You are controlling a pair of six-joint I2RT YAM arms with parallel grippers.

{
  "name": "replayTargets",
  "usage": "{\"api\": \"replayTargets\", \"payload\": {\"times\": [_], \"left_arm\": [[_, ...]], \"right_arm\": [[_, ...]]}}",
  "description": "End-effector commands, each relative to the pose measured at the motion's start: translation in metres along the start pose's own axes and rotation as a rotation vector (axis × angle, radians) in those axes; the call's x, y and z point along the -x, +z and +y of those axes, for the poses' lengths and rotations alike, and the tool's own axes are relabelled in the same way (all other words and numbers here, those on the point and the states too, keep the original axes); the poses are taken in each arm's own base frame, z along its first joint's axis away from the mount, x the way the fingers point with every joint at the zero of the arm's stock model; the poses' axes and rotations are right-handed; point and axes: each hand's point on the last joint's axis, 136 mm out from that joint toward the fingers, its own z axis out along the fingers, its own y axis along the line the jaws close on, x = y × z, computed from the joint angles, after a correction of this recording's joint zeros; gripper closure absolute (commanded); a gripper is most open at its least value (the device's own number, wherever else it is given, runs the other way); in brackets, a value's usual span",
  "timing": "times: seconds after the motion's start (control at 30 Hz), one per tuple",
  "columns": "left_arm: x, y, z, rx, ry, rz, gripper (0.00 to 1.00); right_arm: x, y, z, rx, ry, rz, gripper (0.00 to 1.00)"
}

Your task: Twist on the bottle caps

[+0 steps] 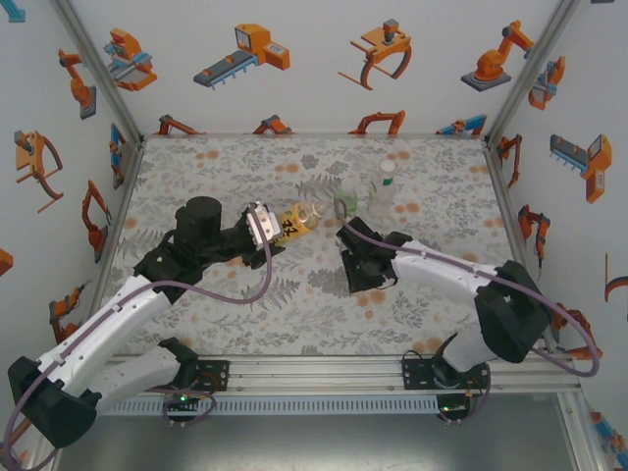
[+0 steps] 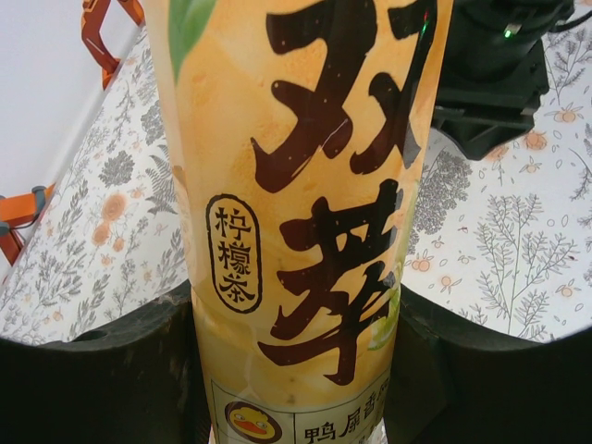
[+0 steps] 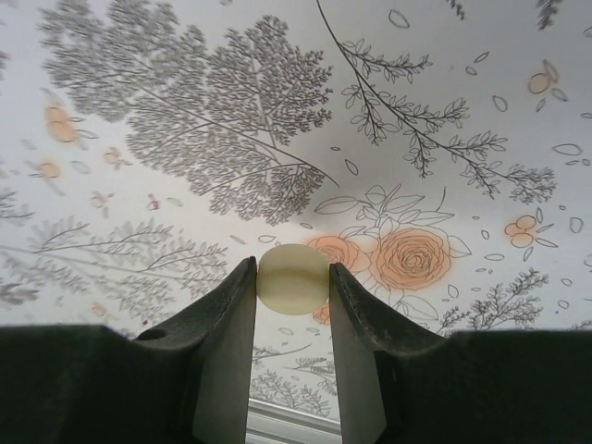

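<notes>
right gripper (image 3: 292,270) pinching pale cap (image 3: 292,277) | left gripper (image 2: 296,310) clamped on yellow bottle (image 2: 305,185), base hidden

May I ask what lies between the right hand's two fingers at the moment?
A pale bottle cap, gripped by the right hand; the right wrist view shows it.

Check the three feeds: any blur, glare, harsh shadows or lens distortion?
Top external: even light, faint shadows on the table, sharp. Left wrist: bottle very close, its text legible, no strong glare; table bowed by the lens near the lower corners. Right wrist: cap in focus, table print motion-blurred toward the left, no glare.
</notes>
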Motion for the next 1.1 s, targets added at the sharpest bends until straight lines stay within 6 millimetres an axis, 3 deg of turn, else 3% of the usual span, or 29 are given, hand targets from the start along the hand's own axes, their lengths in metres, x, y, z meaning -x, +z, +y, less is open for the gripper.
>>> {"api": "replayTargets", "payload": {"times": [0.0, 0.17, 0.37, 0.67, 0.93, 1.07], "left_arm": [[0.005, 0.001, -0.004, -0.031, 0.006, -0.029, 1.00], [0.009, 0.002, -0.016, -0.107, 0.025, -0.055, 1.00], [0.012, 0.001, -0.032, -0.190, 0.047, -0.087, 1.00], [0.021, -0.006, -0.069, -0.363, 0.120, -0.151, 1.00], [0.016, -0.006, -0.082, -0.389, 0.171, -0.104, 1.00], [0.014, -0.005, -0.085, -0.392, 0.177, -0.090, 1.00]], "right_arm": [[0.023, -0.034, 0.009, 0.047, -0.029, -0.121, 0.78], [0.042, -0.081, 0.027, 0.178, -0.142, -0.300, 0.80], [0.046, -0.143, 0.044, 0.318, -0.370, -0.591, 0.85], [0.015, -0.235, 0.069, 0.486, -0.765, -0.881, 0.85], [-0.009, -0.285, 0.087, 0.567, -1.055, -1.011, 0.89], [-0.013, -0.303, 0.093, 0.595, -1.119, -1.066, 0.90]]}}
